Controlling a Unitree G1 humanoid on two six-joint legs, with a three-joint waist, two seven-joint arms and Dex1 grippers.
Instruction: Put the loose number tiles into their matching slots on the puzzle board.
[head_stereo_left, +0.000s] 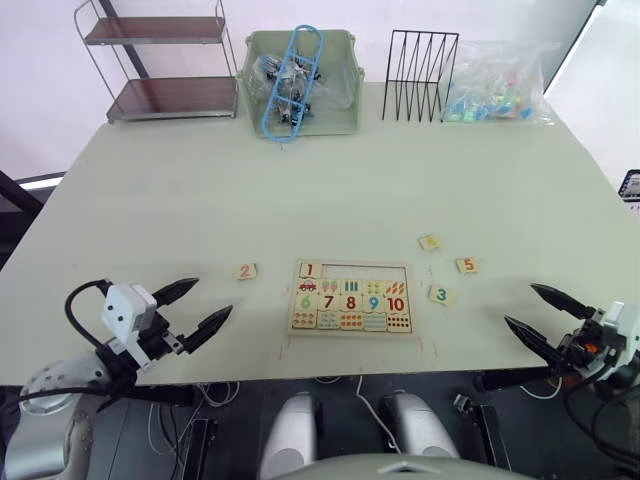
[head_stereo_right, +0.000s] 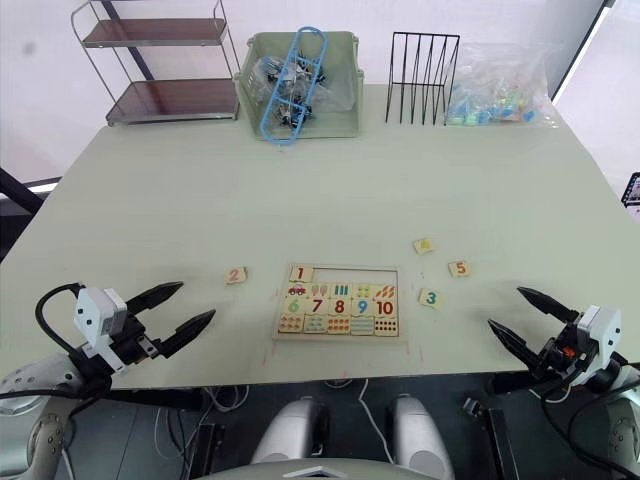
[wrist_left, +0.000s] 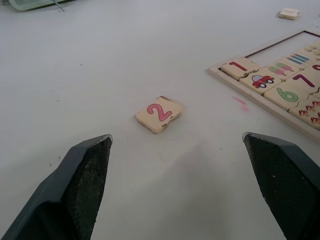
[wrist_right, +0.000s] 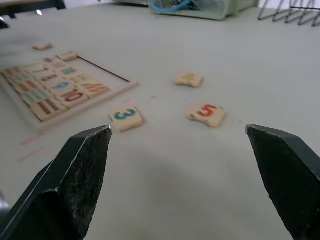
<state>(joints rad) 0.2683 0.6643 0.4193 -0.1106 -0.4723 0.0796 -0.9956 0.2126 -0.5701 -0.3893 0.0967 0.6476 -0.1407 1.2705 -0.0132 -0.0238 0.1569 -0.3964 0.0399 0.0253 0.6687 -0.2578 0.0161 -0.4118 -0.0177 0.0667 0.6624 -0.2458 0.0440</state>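
Approaching tile 2 (wrist_left: 159, 114), flat on tabletop (head_stereo_left: 300, 190) just left of puzzle board (head_stereo_left: 351, 328); left tool (head_stereo_left: 194, 306) spread wide, empty. Advised: straddle tile squarely, pinch opposite edges. Right tool (head_stereo_left: 540, 314) open, idle near tile 3 (wrist_right: 125, 118).

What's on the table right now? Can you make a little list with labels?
board: near the table's front edge, between the grippers
tile 1: in the board's top row, leftmost slot
other top slots: empty
tile 2: loose, left of the board
tiles 3, 4, 5: loose, right of the board
left gripper: open, holding nothing
right gripper: open, holding nothing
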